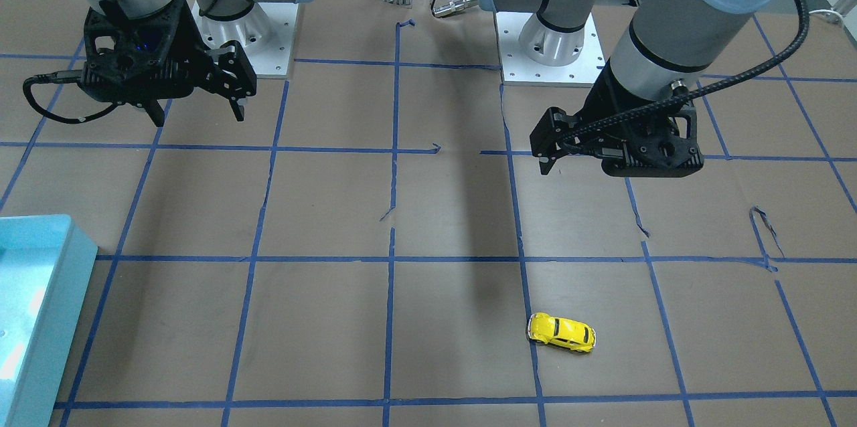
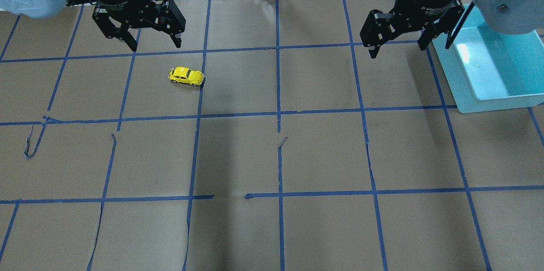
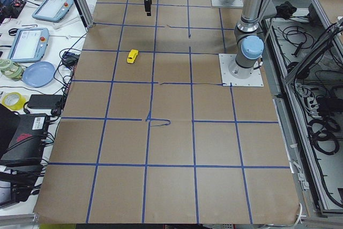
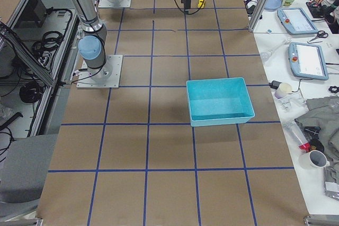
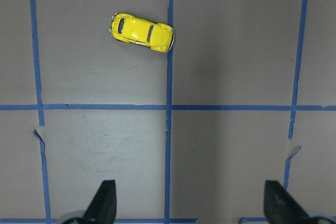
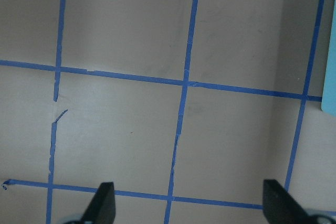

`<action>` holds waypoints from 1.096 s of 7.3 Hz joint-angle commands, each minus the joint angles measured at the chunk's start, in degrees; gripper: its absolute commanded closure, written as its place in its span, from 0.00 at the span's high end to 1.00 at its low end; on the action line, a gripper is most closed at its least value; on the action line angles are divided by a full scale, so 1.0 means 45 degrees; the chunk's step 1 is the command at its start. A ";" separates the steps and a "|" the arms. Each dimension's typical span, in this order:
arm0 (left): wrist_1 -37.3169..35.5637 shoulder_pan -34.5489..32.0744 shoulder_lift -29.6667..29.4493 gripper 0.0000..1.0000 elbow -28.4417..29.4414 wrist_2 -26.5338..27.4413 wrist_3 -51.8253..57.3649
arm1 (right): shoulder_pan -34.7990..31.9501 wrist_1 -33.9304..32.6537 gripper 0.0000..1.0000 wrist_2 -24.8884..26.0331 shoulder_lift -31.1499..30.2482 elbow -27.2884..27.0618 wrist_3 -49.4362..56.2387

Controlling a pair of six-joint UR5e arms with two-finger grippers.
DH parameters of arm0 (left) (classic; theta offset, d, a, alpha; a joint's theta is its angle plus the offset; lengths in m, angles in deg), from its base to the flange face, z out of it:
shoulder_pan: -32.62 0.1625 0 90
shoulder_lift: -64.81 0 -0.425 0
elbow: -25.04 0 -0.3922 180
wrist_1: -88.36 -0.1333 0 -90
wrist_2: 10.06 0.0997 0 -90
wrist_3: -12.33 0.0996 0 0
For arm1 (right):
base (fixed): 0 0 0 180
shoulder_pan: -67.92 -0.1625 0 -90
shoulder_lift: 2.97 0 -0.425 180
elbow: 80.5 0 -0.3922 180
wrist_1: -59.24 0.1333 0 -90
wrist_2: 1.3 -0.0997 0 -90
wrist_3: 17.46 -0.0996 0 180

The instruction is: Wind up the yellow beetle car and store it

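We find very little to read. In the overhead view, a line of small white print runs across the black round wrist collar [image 2: 430, 7] above the right gripper [image 2: 398, 50]. We make out the word "Adaptive" there, and the rest is too small to tell. The matching black collar [image 2: 115, 5] above the left gripper [image 2: 155, 46] carries a similar white line, too blurred for us to read. The grey handheld pendants with blue-edged screens [image 3: 27, 44] on the side bench show nothing we can make out.
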 commanded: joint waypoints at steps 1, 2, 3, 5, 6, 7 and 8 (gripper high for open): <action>0.0002 0.0018 0.0048 1.00 -0.0194 0.0036 0.0001 | 0.0005 -0.0350 1.00 0.0020 -0.0027 -0.0022 0.0009; 0.0002 0.0038 0.0048 1.00 -0.0175 0.0075 -0.0018 | 0.0005 -0.0334 1.00 0.0020 -0.0027 -0.0022 0.0009; 0.0002 0.0057 0.0029 1.00 -0.0195 0.0114 -0.0018 | 0.0005 -0.0353 1.00 0.0020 -0.0027 -0.0022 0.0009; 0.0002 0.0116 0.0086 1.00 -0.0408 0.0153 0.0001 | -0.0014 -0.0354 1.00 0.0000 -0.0008 -0.0041 0.0184; -0.0017 0.0116 0.0126 1.00 -0.0506 0.0134 0.0001 | -0.0034 -0.0334 1.00 0.0000 0.0012 -0.0042 0.0185; -0.0056 0.0116 0.0126 1.00 -0.0546 0.0134 0.0001 | -0.0034 -0.0334 1.00 0.0000 0.0031 -0.0042 0.0165; -0.0076 0.0116 0.0165 1.00 -0.0643 0.0134 -0.0018 | -0.0053 -0.0334 1.00 0.0000 0.0032 -0.0042 0.0165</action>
